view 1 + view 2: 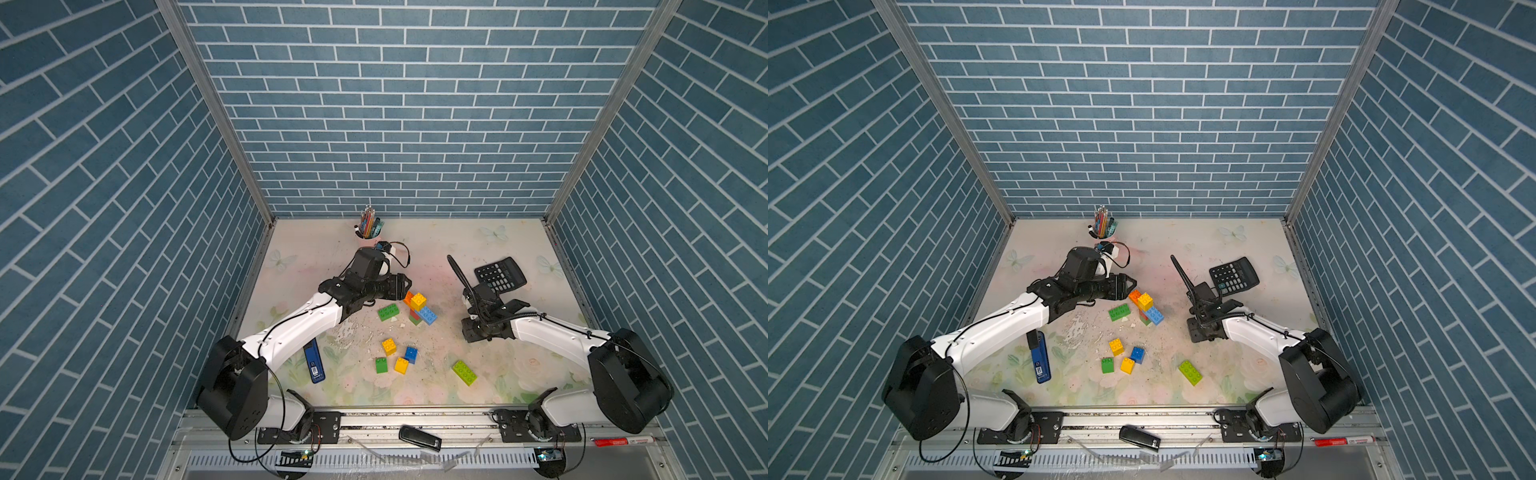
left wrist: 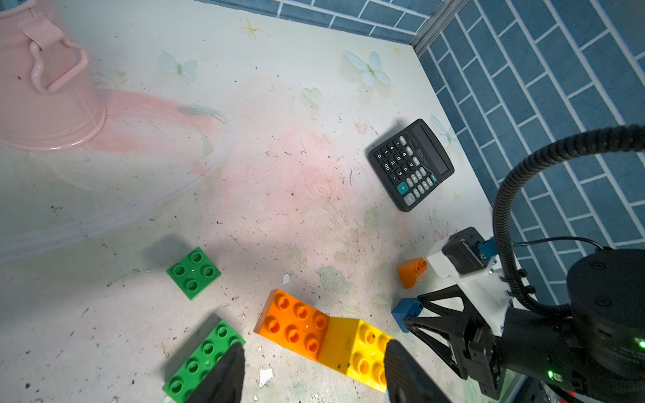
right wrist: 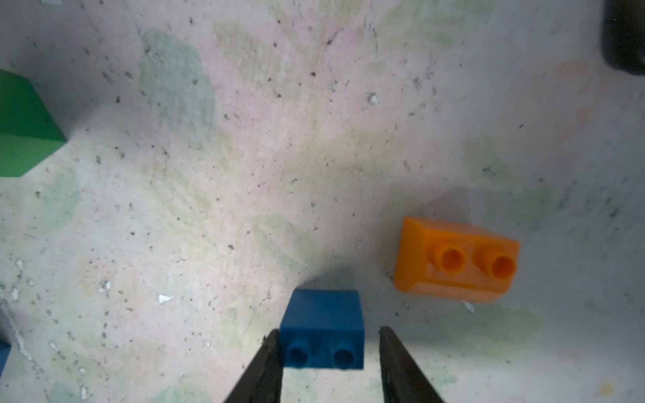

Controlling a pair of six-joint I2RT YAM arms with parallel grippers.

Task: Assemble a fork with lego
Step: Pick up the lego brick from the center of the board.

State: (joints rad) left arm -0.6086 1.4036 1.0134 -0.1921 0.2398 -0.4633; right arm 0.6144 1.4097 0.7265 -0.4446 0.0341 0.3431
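Plastic studded bricks are being built into a fork, and the work is judged to be only partly done. A joined stack of orange, yellow, blue, red and green bricks (image 1: pixel 418 306) is standing near the middle of the floral tabletop (image 1: pixel 519 374). No tines are being shown on it yet.

The left gripper (image 2: pixel 314 350) is being held at the top of this stack with its fingers apart. The yellow top brick is lying between them. One finger is overlapping its edge, and the other is being held clear of it, over a green oblong brick (image 2: pixel 199 359). Nothing is being clamped.

The right gripper (image 3: pixel 328 331) is being held low, well apart from the stack, with its fingers apart around a small dark-blue two-stud brick (image 3: pixel 323 324). One finger is touching the brick and the other is just clear, so it is not yet gripped. A small orange two-stud brick (image 3: pixel 453 261) is lying just beside it.

The following are still lying loose nearer the front, waiting to be added:
- two yellow square bricks (image 1: pixel 389 345)
- a blue square brick (image 1: pixel 411 354)
- a green square brick (image 1: pixel 381 365)
- a lime oblong brick (image 1: pixel 464 372)
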